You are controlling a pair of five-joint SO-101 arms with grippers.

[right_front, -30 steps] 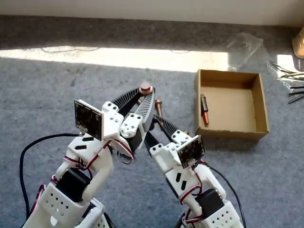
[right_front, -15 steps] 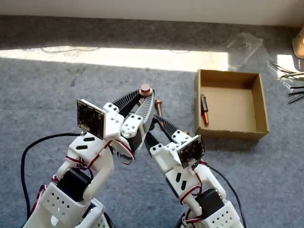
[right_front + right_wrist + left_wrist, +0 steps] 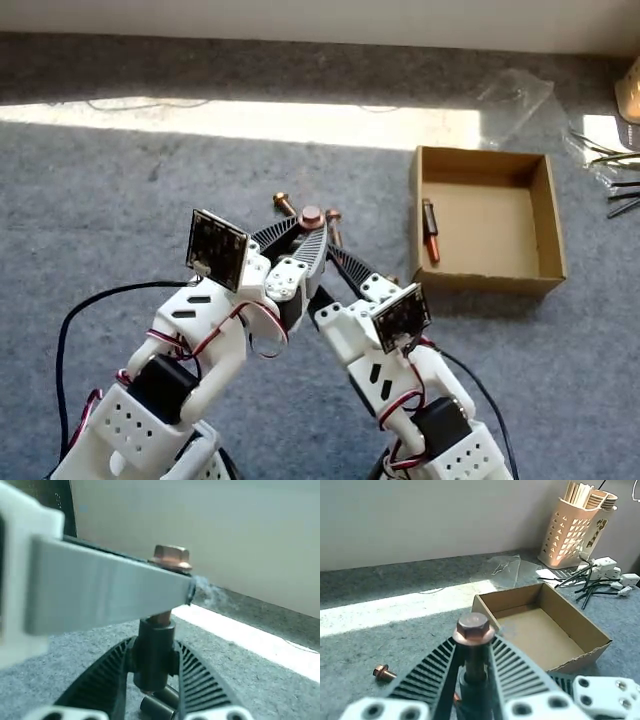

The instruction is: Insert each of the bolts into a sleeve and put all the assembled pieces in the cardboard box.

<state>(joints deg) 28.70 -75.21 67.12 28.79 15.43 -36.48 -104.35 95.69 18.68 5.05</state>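
The left gripper [image 3: 474,647] is clamped on the upright bolt [image 3: 474,628], held coaxially above the sleeve [image 3: 152,662] gripped by the right gripper [image 3: 153,647].

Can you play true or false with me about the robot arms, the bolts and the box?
1. The left gripper is holding a bolt. True.
2. The cardboard box has nothing inside. False: one assembled piece lies in it.
3. The right gripper is holding a sleeve just under that bolt. True.
4. Every bolt has been picked up off the carpet. False: a loose bolt lies on it.
5. The cardboard box is tipped over on its side. False: it sits flat with its open side up.
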